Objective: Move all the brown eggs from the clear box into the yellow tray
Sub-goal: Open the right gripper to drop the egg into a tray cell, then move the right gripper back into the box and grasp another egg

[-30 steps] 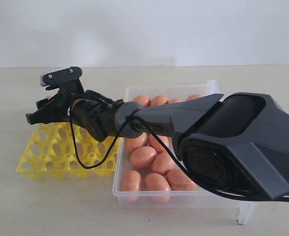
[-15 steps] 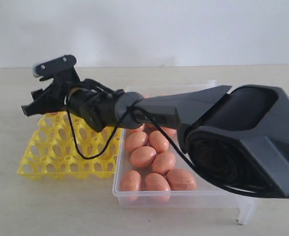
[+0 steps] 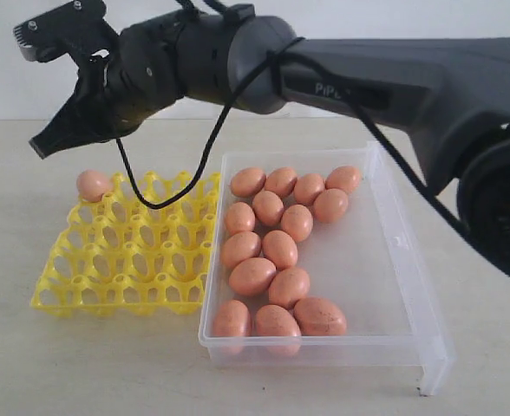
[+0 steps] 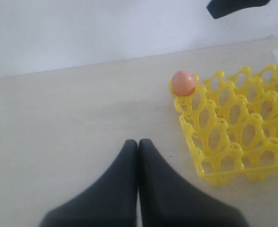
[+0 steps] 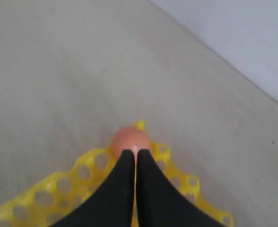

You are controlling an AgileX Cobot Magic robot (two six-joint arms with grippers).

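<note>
One brown egg (image 3: 93, 185) sits in the far left corner cup of the yellow tray (image 3: 125, 260). All the other brown eggs (image 3: 253, 276) lie in the clear box (image 3: 368, 260), just right of the tray.

The right gripper (image 3: 42, 146) hangs high above the tray's far left corner. Its fingers are pressed tight together and hold nothing. The left gripper (image 4: 138, 142) is over the table (image 4: 58, 118) near the tray. Its fingers are pressed together too, and it holds nothing.

I think the next job is to fetch another egg. To do it well, the right gripper should go over the box and spread its fingers wide before going down. It should choose an egg at the edge of the bunch, so it does not bump the others. It should squeeze softly around the middle, lift straight up, and set the egg down into a cup before letting go.
</note>
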